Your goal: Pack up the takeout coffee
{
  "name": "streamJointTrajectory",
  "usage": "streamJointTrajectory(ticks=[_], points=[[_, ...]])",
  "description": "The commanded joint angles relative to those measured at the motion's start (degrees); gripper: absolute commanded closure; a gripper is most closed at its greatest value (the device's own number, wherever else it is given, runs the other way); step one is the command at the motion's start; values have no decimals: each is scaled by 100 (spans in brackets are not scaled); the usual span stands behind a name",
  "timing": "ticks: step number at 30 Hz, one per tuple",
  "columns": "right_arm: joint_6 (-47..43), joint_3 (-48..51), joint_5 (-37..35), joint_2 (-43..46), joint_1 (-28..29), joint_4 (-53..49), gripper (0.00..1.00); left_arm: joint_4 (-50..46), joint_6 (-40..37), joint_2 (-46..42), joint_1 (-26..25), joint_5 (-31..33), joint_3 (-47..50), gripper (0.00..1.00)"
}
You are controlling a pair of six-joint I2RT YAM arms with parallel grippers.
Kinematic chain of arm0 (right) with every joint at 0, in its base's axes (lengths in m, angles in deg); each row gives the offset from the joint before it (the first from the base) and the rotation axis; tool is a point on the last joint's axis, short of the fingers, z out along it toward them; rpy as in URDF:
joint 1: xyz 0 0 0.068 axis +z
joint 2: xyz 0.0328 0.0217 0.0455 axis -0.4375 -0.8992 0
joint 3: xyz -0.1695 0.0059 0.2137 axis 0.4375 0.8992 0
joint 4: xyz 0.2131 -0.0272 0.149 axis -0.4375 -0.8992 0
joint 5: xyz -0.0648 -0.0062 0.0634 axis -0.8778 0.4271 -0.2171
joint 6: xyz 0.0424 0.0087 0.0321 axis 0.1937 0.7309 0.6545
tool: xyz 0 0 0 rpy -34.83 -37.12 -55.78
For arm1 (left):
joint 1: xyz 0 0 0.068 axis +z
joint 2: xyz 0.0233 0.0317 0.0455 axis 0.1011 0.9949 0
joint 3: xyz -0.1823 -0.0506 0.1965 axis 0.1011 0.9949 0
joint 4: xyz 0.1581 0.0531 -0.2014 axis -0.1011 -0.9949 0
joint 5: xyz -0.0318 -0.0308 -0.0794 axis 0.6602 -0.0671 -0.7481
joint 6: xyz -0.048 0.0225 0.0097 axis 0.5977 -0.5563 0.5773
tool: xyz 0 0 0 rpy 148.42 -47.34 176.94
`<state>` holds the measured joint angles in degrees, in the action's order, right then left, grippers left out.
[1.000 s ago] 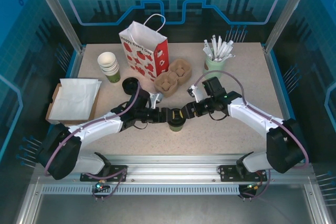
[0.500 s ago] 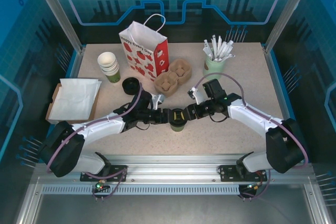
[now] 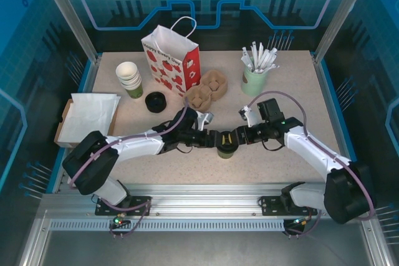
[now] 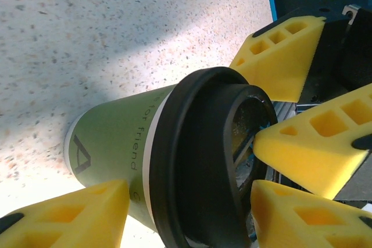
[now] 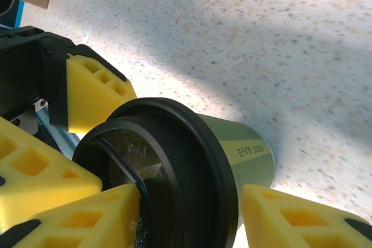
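The takeout coffee (image 3: 225,147), a small olive-green paper cup with a black lid, stands upright at the table's front middle. My left gripper (image 3: 215,137) reaches in from the left and my right gripper (image 3: 235,136) from the right, and both are shut on its top. In the left wrist view the coffee (image 4: 116,137) sits in my left gripper (image 4: 189,201), one yellow finger against the wall and one on the lid. In the right wrist view my right gripper (image 5: 192,201) pinches the coffee (image 5: 244,155) the same way.
The red-and-white paper bag (image 3: 171,57) stands open at the back. Near it are a stack of white cups (image 3: 129,74), a loose black lid (image 3: 155,101), cardboard carriers (image 3: 206,91) and a mint cup of white sticks (image 3: 254,79). A napkin tray (image 3: 87,116) lies left.
Both grippers and the coffee between them have shifted to the right across the front of the table. The right gripper's jaws have drawn in a little on the cup.
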<state>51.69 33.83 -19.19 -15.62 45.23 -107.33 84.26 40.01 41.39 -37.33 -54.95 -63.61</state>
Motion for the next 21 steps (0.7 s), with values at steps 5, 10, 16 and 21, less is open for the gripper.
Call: streamJointTrajectory(ticks=[5, 10, 16, 21], points=[[-6, 118, -318, 438, -341, -301, 48, -21, 38, 271, -113, -31, -376, 39], [7, -31, -340, 590, -397, -312, 40, -368, -344, 34, -91, 118, -525, 29], [-209, -490, -798, 1127, -138, -125, 25, -1715, -1920, -898, 392, 939, -923, 21], [-449, -738, -1367, 1172, 369, 289, 22, -2594, -3291, -957, 1002, 1549, -1540, 20]])
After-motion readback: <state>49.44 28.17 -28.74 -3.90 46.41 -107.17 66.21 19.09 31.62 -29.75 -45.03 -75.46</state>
